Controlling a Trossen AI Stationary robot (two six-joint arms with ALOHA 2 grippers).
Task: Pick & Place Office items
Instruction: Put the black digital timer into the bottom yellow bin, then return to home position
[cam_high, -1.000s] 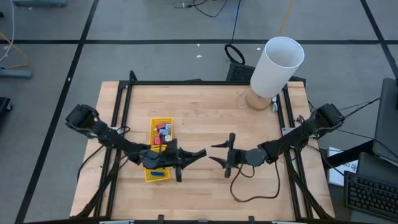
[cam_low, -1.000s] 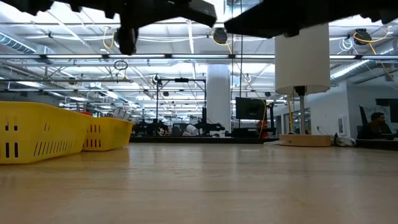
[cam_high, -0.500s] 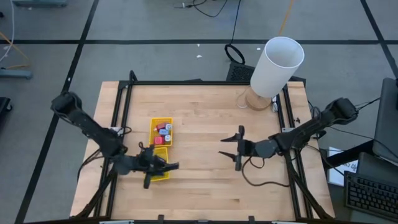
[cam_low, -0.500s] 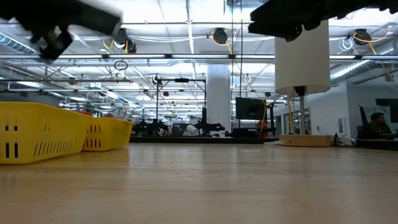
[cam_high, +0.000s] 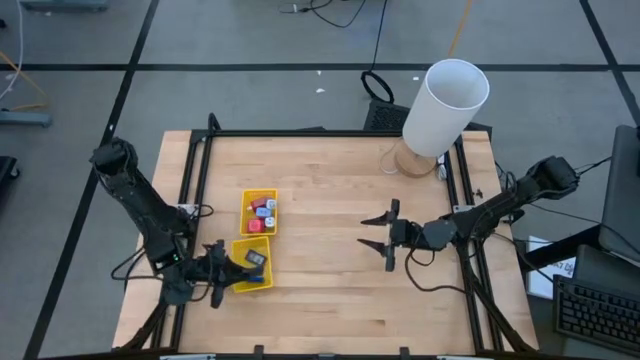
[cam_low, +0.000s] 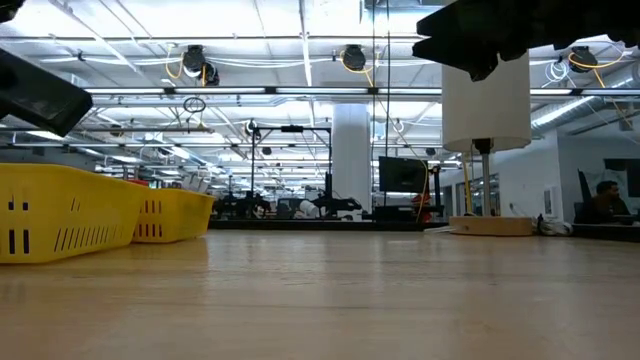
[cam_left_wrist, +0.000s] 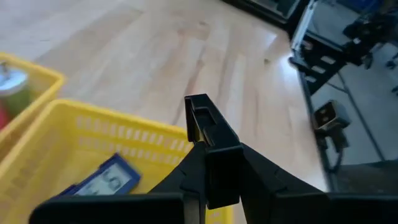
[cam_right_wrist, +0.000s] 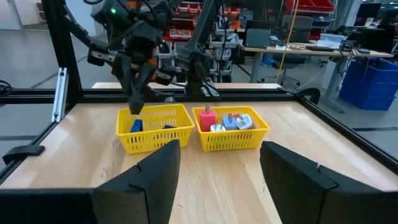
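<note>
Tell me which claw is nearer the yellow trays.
Left. The left claw sits at the yellow trays, by the one holding the flat blue piece. The right claw hangs open, well off across bare table.

A wooden table (cam_high: 330, 190) carries two yellow trays (cam_high: 256, 241) and a white cylinder's base (cam_high: 412, 163).

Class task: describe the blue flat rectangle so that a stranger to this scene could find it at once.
Start at the two yellow trays on the wooden table. Take the tray nearest the left hand. The blue flat rectangle lies there beside a dark grey one; the other tray holds chunky coloured pieces.
</note>
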